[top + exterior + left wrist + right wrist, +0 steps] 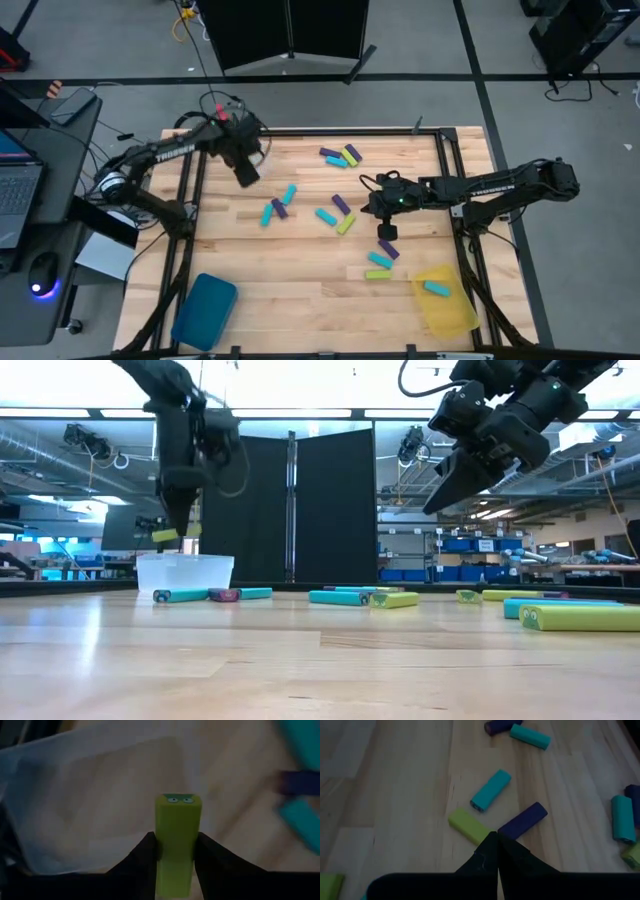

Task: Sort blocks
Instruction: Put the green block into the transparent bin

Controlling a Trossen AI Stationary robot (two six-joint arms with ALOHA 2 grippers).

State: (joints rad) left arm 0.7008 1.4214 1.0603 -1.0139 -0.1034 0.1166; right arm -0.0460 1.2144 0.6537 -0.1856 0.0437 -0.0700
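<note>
Well, left gripper (174, 851) clamps a yellow-green block (175, 842) above the clear tray (184, 571); right gripper (496, 840) closed, empty; most blocks remain unsorted.

Blocks (342, 213) lay scattered across the table (300, 290) between the arms, one block (436, 288) lay in the tray (450, 315) at its near right corner, and another tray (204, 310) sat near left.
</note>
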